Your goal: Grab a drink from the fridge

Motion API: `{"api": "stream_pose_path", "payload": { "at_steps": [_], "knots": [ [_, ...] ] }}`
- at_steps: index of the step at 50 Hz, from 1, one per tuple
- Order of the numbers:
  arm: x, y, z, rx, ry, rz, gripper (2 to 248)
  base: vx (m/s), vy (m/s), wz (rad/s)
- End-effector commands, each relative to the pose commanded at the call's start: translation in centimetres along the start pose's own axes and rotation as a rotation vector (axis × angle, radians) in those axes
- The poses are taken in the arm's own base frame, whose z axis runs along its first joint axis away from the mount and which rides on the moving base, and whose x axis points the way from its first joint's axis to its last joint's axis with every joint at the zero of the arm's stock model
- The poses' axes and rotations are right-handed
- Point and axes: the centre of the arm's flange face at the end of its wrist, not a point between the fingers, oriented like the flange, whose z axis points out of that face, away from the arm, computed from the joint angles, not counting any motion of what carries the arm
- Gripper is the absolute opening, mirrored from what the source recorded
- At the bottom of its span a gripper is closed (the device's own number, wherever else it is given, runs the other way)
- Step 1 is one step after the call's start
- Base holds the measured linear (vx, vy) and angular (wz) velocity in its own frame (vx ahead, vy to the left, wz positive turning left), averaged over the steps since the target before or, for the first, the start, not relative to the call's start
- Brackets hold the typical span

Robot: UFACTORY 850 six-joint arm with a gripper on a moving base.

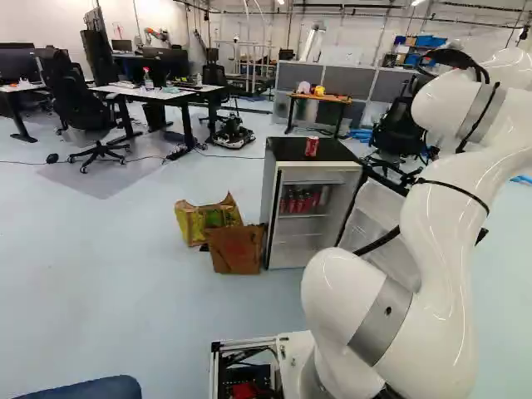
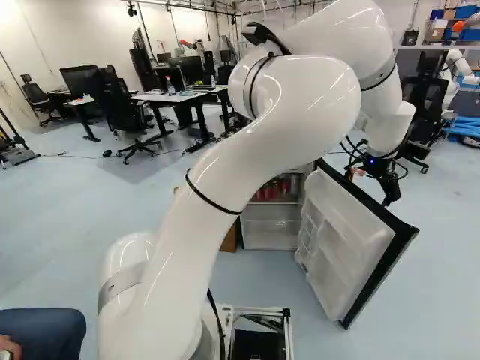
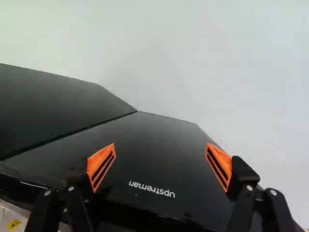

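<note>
Beyond the fridge's open door (image 2: 341, 240), my black gripper (image 2: 388, 196) points downward in the right base view. In the wrist view the gripper (image 3: 160, 166) is open, its orange pads wide apart with nothing gripped, over a smooth dark surface (image 3: 159, 150) that looks like the door's outer face; whether they touch it I cannot tell. The small fridge (image 1: 270, 199) has a black top, where a red can (image 1: 312, 146) stands upright. Several red cans (image 1: 301, 202) stand on its upper shelf. Part of the door is hidden behind my arm in the left base view.
Cardboard boxes (image 1: 235, 249) sit on the floor beside the fridge. Behind it are a small wooden-topped table (image 1: 322, 98) and an office chair (image 1: 399, 129). Desks (image 1: 154, 93) stand farther back. Another robot (image 2: 453, 75) shows at the far right of the right base view.
</note>
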Motion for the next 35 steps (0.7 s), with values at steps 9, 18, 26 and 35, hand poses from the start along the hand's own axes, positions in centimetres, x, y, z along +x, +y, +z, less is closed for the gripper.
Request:
{"api": "stream_pose_path", "payload": {
  "at_steps": [9,18,26,35],
  "knots": [
    [-0.5,-0.1,-0.1,0.0,-0.008,-0.001,247,0.0,0.0,0.0],
    [-1.1,-0.2,-0.3,-0.001,-0.016,-0.003,247,0.0,0.0,0.0],
    [-1.6,-0.3,-0.4,-0.001,-0.023,-0.005,247,0.0,0.0,0.0],
    [-2.2,-0.5,-0.5,-0.001,-0.031,-0.007,247,0.0,0.0,0.0]
  ]
}}
